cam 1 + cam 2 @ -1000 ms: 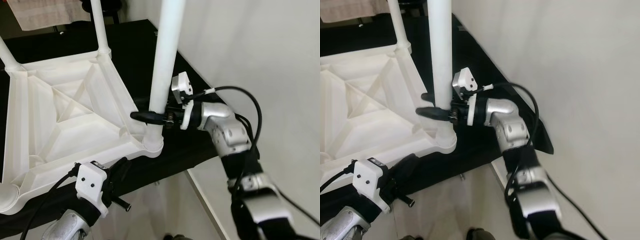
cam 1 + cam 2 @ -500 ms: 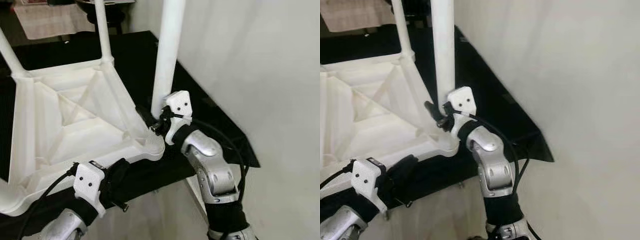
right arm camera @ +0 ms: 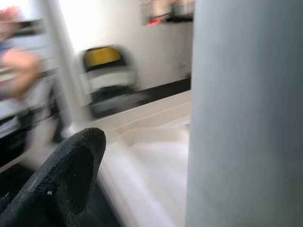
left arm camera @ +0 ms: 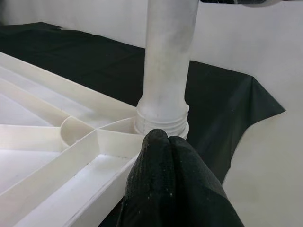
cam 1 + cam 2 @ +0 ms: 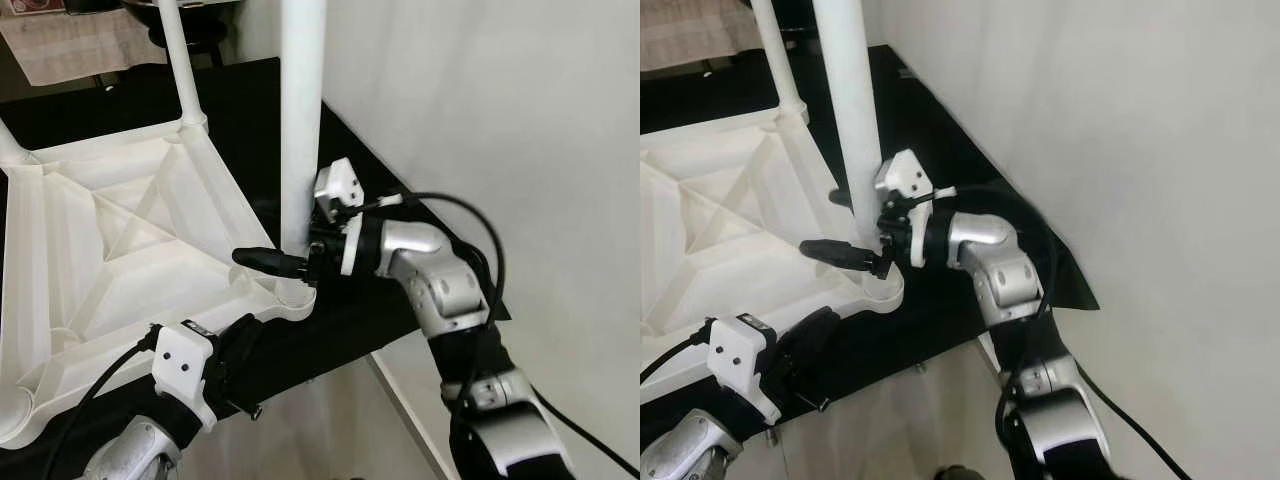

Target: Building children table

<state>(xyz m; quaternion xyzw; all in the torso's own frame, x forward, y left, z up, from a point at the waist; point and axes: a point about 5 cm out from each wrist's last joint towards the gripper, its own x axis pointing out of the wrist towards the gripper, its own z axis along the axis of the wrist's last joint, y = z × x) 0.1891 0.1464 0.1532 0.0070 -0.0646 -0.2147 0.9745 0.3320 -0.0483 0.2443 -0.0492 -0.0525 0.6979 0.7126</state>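
Note:
A white plastic children's table (image 5: 130, 230) lies upside down on a black cloth, its legs pointing up. The near right leg (image 5: 300, 120) stands in its corner socket (image 5: 295, 292). My right gripper (image 5: 822, 222) reaches in from the right and straddles this leg just above the socket. It is open, with one finger (image 5: 268, 262) in front of the leg and the other behind it. A gap shows between finger (image 3: 61, 179) and leg (image 3: 246, 113). My left gripper (image 4: 163, 142) is shut, empty, its tips at the table's near rim below that socket.
Two more legs (image 5: 172, 60) (image 5: 10, 145) rise at the far corners. The black cloth (image 5: 250, 100) ends at a corner on the right (image 5: 490, 305). A white wall (image 5: 500, 100) stands close on the right. Pale floor (image 5: 330, 420) lies below the near edge.
My right wrist rolled upright against the leg half a second ago and has swung back to a sideways reach around it. The head camera shifted a little. The left arm stayed put.

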